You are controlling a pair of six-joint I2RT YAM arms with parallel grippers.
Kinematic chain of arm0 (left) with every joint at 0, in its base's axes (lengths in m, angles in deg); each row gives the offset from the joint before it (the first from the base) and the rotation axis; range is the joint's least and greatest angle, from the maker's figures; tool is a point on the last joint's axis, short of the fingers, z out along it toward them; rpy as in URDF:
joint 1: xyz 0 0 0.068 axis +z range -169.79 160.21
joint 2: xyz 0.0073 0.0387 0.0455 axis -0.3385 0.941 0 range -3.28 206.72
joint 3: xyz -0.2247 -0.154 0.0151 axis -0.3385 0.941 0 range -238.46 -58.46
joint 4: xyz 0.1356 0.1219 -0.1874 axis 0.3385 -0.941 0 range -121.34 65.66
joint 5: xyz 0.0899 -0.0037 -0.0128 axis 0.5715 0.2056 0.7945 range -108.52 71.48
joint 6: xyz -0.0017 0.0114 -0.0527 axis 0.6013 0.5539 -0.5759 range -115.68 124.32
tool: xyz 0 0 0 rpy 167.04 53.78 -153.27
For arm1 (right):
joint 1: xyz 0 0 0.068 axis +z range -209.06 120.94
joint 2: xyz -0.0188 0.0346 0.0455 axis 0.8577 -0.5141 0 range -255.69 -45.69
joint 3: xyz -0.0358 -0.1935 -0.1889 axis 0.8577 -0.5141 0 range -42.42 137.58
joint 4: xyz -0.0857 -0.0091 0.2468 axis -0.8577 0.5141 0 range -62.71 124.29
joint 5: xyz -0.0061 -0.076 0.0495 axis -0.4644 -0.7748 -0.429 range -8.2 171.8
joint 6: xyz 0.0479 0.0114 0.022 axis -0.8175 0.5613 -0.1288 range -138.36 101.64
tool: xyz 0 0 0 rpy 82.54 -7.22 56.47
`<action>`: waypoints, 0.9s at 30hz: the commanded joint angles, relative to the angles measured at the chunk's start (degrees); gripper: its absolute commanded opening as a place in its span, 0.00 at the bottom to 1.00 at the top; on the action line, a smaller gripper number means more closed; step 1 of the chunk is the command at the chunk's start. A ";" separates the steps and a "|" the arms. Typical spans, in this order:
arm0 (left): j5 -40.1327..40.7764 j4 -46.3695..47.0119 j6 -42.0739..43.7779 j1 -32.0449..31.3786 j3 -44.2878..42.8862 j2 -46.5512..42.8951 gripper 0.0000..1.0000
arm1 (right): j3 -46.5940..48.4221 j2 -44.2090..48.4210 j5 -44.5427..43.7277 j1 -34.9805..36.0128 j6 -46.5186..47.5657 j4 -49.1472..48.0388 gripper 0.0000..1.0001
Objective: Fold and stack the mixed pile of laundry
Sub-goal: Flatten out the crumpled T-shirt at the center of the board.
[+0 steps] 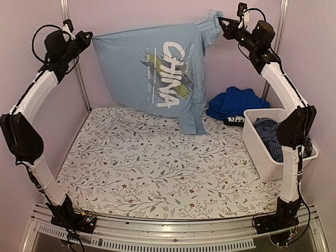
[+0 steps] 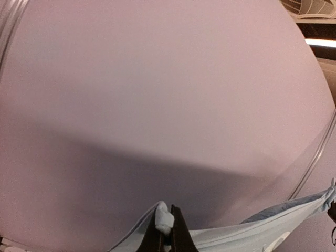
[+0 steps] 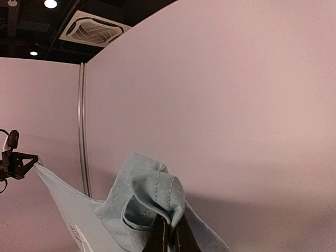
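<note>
Your table (image 1: 131,157) is spread edge to edge with a white leaf-and-flower cover (image 1: 173,184), lying flat. At your far right corner a blue garment (image 1: 236,102) sits in a heap on the cover. A white tub (image 1: 262,157) stands along the right edge, just in front of that heap. Between them lies a black cloth (image 1: 236,121) with white print, partly hidden. The shirt (image 1: 152,68) hangs with its lowest corner down at the cover; you can't tell whether it touches.

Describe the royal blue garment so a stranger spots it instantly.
Find the white tub on the right side of the table. Just behind its far corner lies a crumpled royal blue garment. It is solid deep blue, unlike the pale printed T-shirt hanging beside it or the checked cloth in the tub.
</note>
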 commanded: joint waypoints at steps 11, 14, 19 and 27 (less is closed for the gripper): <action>-5.00 20.18 -8.00 6.75 41.50 -7.73 0.00 | -29.89 0.32 14.92 0.16 -2.69 -24.57 0.00; -6.62 18.61 -8.85 6.70 44.75 -4.76 0.00 | -43.31 3.03 15.46 1.74 -2.85 -28.38 0.00; -6.66 18.85 -10.14 6.73 49.42 -0.61 0.00 | -55.18 5.39 14.95 2.37 -3.47 -29.66 0.00; -6.18 14.45 -13.83 6.66 54.77 -3.68 0.00 | -59.12 9.29 16.50 2.40 -3.27 -19.43 0.00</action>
